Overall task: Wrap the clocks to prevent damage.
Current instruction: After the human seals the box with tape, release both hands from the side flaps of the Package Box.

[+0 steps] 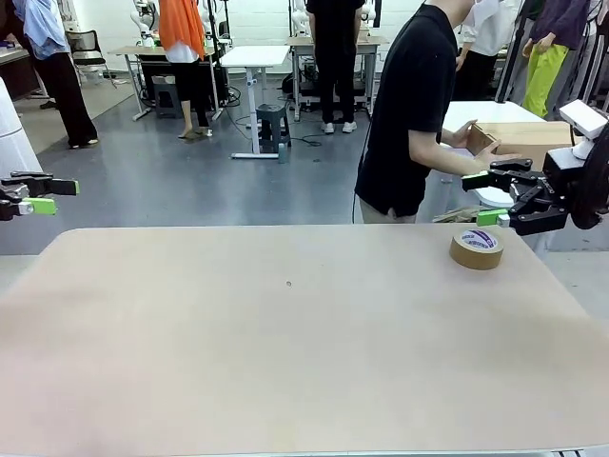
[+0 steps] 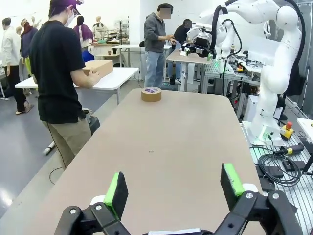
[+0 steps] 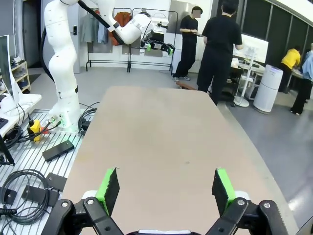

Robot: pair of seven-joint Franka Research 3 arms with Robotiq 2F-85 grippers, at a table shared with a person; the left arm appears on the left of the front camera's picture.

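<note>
While no clock lies on the bench [image 1: 285,333], the left end effector [image 1: 36,195] hangs at the bench's left edge with its fingers spread wide and nothing between them. Toward the far right corner of the bench sits a tape roll [image 1: 477,248], lying flat, the one wrapping item on the surface. Beyond the far edge a person [image 1: 414,114] turns to a side table and handles a cardboard box [image 1: 519,141]; whether clocks are inside cannot be told. The right end effector [image 1: 501,199] hovers well above the level of the tape, equally wide open and empty. The step in hand looks like waiting for the clocks. Both arms do well to hold clear of the middle, leaving room for the person to set things down.
</note>
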